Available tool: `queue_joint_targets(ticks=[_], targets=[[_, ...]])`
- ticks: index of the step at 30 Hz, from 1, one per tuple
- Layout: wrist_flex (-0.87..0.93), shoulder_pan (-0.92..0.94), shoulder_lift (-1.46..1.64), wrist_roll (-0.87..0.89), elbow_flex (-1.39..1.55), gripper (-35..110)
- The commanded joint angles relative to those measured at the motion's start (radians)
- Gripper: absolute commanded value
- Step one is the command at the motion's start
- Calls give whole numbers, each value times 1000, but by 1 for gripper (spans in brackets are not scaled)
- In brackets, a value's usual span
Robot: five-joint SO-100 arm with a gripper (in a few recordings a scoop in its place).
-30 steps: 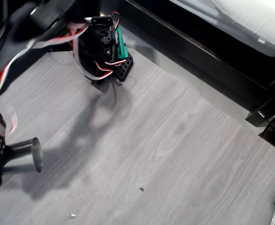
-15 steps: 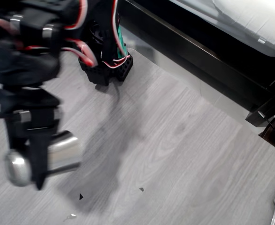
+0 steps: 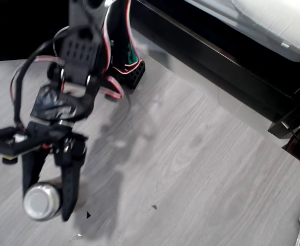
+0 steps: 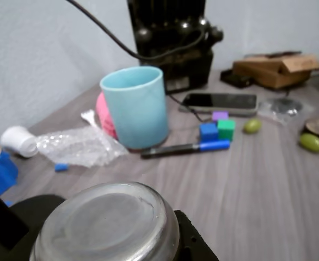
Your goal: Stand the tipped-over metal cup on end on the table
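The overhead view looks steeply down on the tabletop [image 3: 201, 154] from above, its slanting far edge running toward the right edge of the picture. The wrist view rides low behind the gripper [image 4: 110, 239], close above the tabletop [image 4: 257, 185], facing level across it toward a pale wall. Both views share the metal cup [image 3: 41, 201] [image 4: 108, 225], seen base-on.

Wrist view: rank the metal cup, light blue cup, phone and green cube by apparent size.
1. metal cup, nearest the camera, so inflated
2. light blue cup
3. phone
4. green cube
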Motion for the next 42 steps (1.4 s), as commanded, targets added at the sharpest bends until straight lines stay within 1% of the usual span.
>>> queue_joint_targets(ticks=[1, 8, 11, 14, 17, 27, 28, 29, 30, 39, 42], targets=[[-316, -26, -172, -31, 3, 0], [-822, -86, -571, -66, 11, 0], [-973, -94, -741, -71, -12, 0], [-1074, -101, -867, -71, -29, 0], [-1131, -101, -956, -71, -60, 0], [-1184, -95, -1063, -63, -121, 0], [-1192, -95, -1072, -63, -124, 4], [-1206, -95, -1085, -67, -127, 12], [-1221, -97, -1095, -69, -129, 16], [-1273, -69, -1095, -63, -110, 36], [-1272, -55, -1058, -54, -98, 38]])
